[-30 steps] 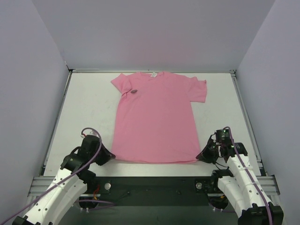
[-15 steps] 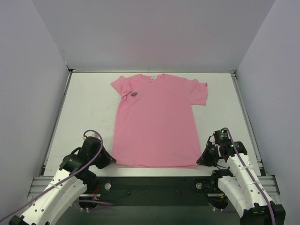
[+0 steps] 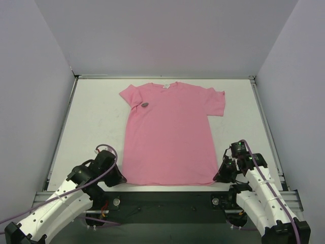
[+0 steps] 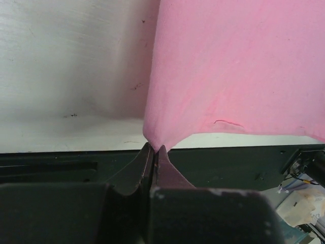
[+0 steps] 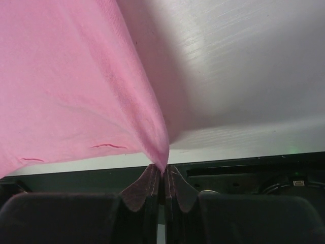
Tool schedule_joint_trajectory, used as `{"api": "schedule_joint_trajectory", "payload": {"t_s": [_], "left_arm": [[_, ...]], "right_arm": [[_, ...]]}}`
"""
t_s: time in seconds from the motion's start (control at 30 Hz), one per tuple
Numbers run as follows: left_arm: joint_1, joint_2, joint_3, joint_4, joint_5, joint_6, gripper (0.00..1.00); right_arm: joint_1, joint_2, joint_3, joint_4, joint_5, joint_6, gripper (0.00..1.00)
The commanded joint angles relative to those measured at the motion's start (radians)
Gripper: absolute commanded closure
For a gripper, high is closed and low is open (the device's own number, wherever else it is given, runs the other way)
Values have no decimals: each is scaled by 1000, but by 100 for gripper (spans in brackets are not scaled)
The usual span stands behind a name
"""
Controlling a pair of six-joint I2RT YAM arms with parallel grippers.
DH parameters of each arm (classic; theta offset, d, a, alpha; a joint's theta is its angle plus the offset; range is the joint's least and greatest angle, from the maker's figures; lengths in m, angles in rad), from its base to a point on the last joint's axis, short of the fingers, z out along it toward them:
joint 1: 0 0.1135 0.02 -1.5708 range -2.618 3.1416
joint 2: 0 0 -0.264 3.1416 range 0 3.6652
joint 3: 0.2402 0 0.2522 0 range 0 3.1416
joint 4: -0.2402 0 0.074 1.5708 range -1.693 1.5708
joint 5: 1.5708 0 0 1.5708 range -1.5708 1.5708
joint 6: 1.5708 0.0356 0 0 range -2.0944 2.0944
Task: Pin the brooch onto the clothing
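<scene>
Fingers (image 4: 136, 172) clamp T-shirt (image 3: 170, 132) hem (left gripper (image 4: 153, 148), right gripper (image 5: 163, 170)).

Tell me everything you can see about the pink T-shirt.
The pink T-shirt looks like soft, plain cotton. It is short-sleeved, with a white label inside the neckline. It lies spread flat on the white table, hem at the near edge. The dark brooch sits on the fabric beside one sleeve. The left gripper and right gripper each pinch a bottom hem corner.
</scene>
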Motion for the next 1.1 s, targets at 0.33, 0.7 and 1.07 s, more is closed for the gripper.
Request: {"api": "schedule_joint_trajectory", "payload": {"t_s": [0.33, 0.7, 1.07], "left_arm": [[-18, 33, 127, -96, -136, -30, 53], [-18, 99, 164, -9, -167, 26, 14], [-9, 309, 291, 208, -273, 191, 4]], "right_arm": [[14, -6, 73, -138, 1, 5, 23], [19, -21, 156, -100, 32, 21, 5], [17, 235, 305, 180, 45, 10, 4]]}}
